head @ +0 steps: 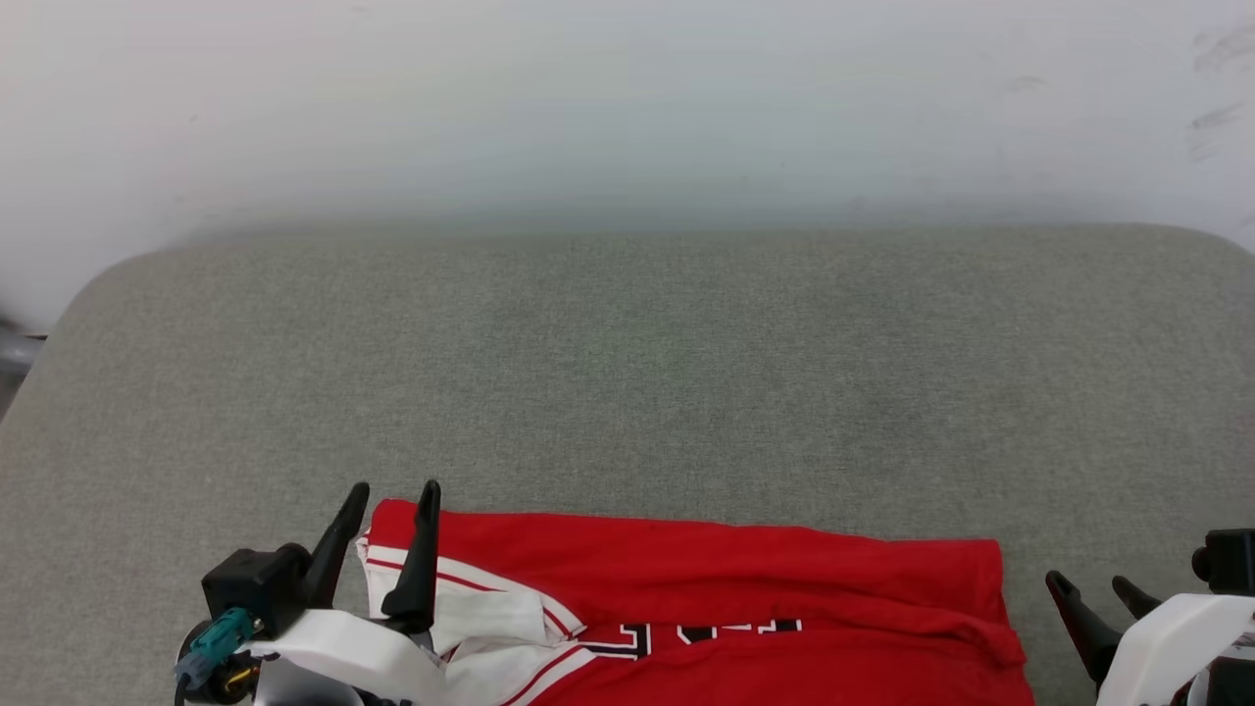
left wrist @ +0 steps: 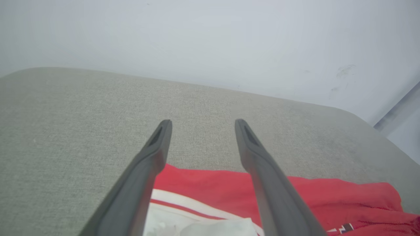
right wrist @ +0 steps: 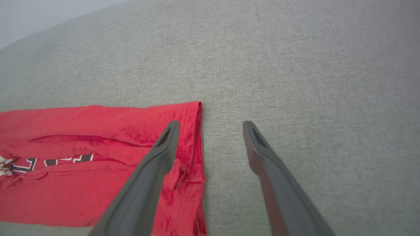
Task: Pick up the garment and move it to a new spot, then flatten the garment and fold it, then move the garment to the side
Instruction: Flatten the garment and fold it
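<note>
Red garment (head: 745,579) lying along near side of grey pad (head: 627,373), left gripper (head: 395,487) spread wide and empty over its white-sleeve end, right gripper (head: 1087,580) spread wide and empty by its other end

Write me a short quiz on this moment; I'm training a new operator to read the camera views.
1. True or false: the left gripper and the right gripper are both open and hold nothing.
2. Multiple choice: where is the garment?
A) lying on the grey surface, at the side nearest the robot
B) bunched against the far wall
C) hanging from a raised gripper
3. Fill in: the black characters on the garment are outlined in ____.

Key: 1 true; 2 A; 3 white.
</note>
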Available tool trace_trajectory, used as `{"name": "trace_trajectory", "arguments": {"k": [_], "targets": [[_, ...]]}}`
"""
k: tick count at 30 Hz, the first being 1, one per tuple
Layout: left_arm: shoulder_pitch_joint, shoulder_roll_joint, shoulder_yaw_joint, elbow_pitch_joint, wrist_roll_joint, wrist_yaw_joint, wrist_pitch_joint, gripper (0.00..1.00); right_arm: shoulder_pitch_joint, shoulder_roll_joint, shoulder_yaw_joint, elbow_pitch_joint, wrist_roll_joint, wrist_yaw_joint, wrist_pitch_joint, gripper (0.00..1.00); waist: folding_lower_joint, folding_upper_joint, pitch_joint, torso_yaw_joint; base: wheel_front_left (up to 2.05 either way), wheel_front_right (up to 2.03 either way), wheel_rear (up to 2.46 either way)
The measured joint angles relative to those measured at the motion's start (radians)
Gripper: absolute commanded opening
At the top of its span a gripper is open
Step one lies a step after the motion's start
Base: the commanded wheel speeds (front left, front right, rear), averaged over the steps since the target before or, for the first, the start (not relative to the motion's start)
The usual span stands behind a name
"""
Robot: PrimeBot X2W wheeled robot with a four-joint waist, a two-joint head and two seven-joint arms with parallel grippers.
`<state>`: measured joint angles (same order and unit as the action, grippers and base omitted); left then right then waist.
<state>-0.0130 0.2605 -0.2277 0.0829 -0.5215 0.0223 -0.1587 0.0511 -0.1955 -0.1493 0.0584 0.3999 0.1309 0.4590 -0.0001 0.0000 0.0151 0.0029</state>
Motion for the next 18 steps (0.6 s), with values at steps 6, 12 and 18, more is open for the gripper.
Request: {"name": "trace_trajectory", "arguments": {"k": [6, 12, 18], "targets": [[-0.029, -0.003, -0.01, -0.03, 0.073, 0.015, -0.075, 1.0, -0.022, -0.021, -0.008, -0.003, 0.0, 0.0, 0.137, 1.0, 0.0001, 0.0, 0.028, 0.021, 0.0, 0.0, 0.0], [-0.04, -0.005, -0.021, -0.054, 0.109, 0.023, -0.088, 1.0, -0.04, -0.019, 0.014, 0.038, 0.006, 0.0, 0.192, 1.0, 0.0001, 0.0, 0.066, 0.048, 0.0, 0.0, 0.0], [-0.049, -0.008, -0.028, -0.066, 0.123, 0.033, -0.091, 1.0, -0.051, 0.01, 0.043, 0.125, 0.036, 0.0, 0.227, 1.0, 0.0001, 0.0, 0.096, 0.073, 0.0, 0.0, 0.0]]}}
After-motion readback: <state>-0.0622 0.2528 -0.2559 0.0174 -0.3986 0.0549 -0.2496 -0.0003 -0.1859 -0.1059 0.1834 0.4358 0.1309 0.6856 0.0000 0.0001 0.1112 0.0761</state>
